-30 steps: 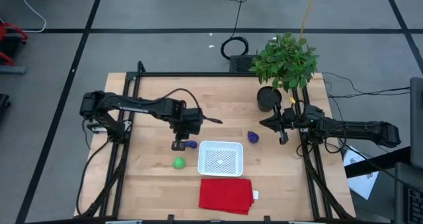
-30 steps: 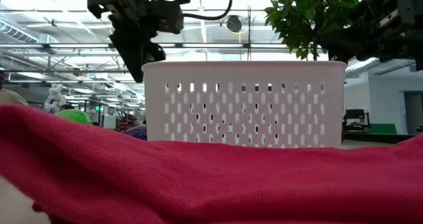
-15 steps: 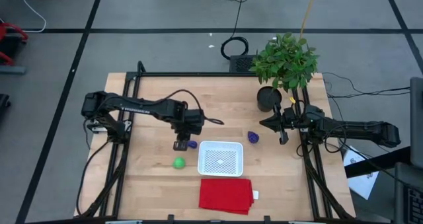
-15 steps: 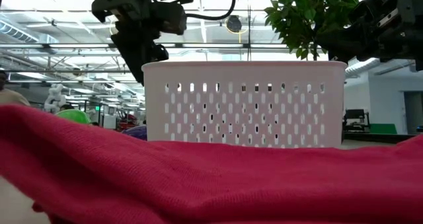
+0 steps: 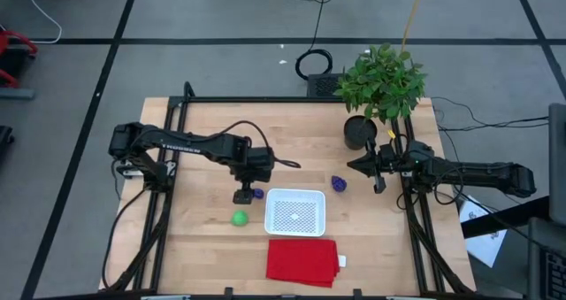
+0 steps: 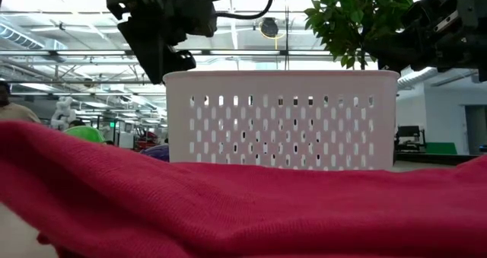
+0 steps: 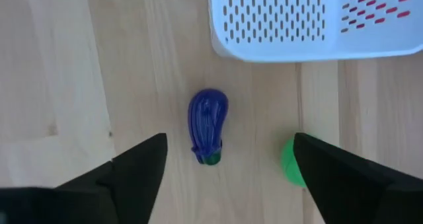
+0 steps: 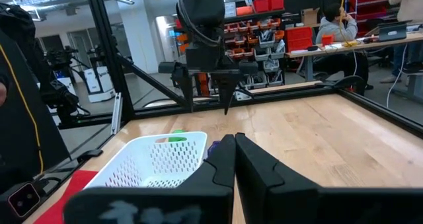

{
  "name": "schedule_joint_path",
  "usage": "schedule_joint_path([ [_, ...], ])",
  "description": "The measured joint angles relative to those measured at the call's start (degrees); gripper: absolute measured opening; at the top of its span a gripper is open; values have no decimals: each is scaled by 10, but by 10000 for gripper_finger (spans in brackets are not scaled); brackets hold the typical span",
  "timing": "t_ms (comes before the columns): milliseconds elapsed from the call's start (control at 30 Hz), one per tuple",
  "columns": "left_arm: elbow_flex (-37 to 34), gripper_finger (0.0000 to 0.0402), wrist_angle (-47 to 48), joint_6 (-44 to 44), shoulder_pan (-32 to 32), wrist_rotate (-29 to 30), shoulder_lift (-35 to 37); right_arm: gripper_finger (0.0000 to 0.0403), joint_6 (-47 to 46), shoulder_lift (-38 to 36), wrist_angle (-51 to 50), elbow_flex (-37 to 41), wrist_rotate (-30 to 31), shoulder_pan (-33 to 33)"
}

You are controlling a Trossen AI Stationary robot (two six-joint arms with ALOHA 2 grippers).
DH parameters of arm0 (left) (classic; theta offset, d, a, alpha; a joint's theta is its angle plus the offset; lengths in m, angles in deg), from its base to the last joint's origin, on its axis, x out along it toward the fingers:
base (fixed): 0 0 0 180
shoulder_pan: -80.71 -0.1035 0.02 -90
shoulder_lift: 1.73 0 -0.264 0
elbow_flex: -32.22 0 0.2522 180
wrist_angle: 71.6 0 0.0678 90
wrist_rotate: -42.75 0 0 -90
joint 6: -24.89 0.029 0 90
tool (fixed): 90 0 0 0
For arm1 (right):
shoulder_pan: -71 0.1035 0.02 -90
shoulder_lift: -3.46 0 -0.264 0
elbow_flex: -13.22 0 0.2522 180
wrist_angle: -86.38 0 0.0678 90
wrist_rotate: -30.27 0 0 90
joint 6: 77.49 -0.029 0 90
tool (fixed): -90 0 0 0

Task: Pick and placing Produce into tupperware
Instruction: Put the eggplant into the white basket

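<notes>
One purple produce piece [image 7: 207, 125] lies on its side on the table, left of the white tupperware [image 5: 296, 211]. My left gripper [image 7: 229, 143] hangs above it, open and pointing down, with one finger on either side and touching nothing. The green ball [image 5: 239, 218] rests on the table nearer the front edge. A second purple piece [image 5: 339, 183] lies right of the tupperware's far corner. My right gripper [image 8: 234, 148] is shut and empty, and hovers at the table's right side [image 5: 378, 169].
A folded red cloth [image 5: 301, 260] lies at the front edge, just before the tupperware. A potted plant [image 5: 382, 83] stands at the far right, behind my right arm. Bare wood lies at the table's middle and far left.
My left gripper has opened its fingers wide above the purple piece and drifted slightly toward the table's right. The produce and the tupperware have stayed put.
</notes>
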Motion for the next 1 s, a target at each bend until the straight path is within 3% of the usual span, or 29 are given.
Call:
schedule_joint_path([
  [1000, -163, 337, -213, 11, 2, 0, 0, 0, 0, 0, -6, 0, 0, 0],
])
